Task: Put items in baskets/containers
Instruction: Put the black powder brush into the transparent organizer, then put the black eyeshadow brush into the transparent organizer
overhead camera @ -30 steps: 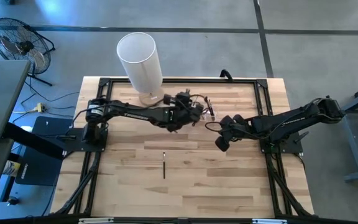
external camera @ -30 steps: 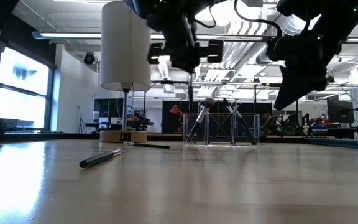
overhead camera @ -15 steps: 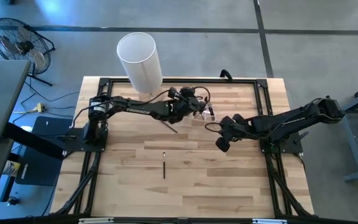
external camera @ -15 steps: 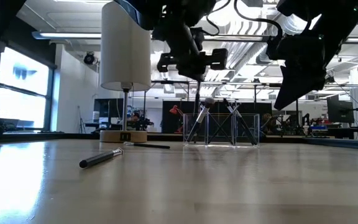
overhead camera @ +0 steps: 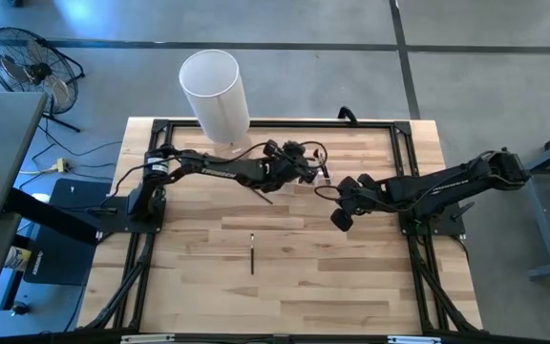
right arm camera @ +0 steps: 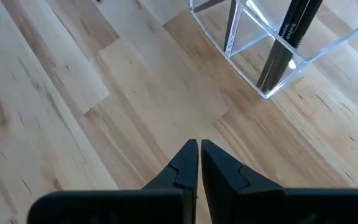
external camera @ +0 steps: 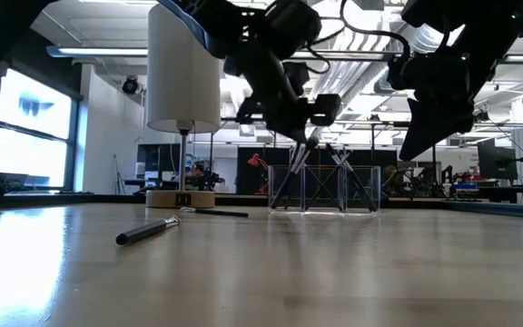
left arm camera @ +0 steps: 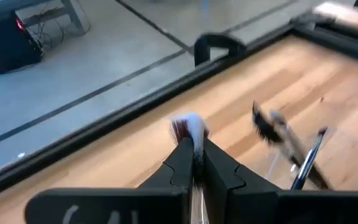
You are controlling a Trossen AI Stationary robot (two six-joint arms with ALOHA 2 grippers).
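Your left pincer (left arm camera: 194, 163) has come down over the small clear plastic holder (external camera: 323, 188), clamped on a thin pale-tipped brush (left arm camera: 188, 127). Your right pincer (right arm camera: 194, 163), fingers together and empty, hangs beside the holder. Another dark brush (overhead camera: 252, 254) lies on the counter (overhead camera: 351, 277), well apart from both.
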